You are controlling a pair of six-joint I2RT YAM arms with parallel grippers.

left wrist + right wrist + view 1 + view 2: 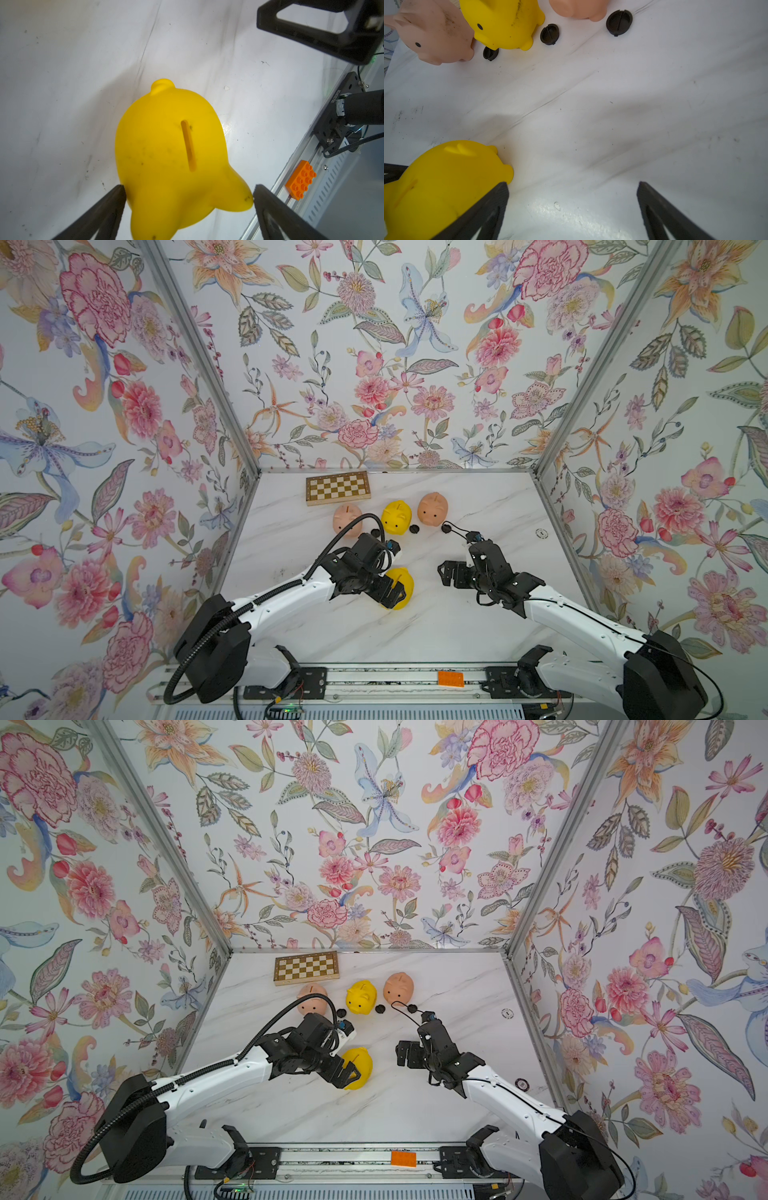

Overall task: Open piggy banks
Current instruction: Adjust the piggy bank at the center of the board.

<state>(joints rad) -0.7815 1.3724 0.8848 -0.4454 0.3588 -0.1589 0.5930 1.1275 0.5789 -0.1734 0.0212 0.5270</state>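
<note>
Both top views show four piggy banks on the marble table. A pink one (347, 519), a yellow one (397, 517) and another pink one (433, 509) stand in a row at the back. Three loose black plugs (549, 34) lie in front of them. The nearer yellow piggy bank (172, 155) stands slot-up between the fingers of my left gripper (189, 193). The jaws are wide open, one fingertip beside its body and the other at a protruding tip. My right gripper (572, 193) hovers open and empty just right of this pig (405, 587).
A folded chessboard (338, 488) lies at the back left against the wall. An orange brick (450, 679) sits on the front rail. A small round disc (541, 533) lies near the right wall. Floral walls enclose three sides.
</note>
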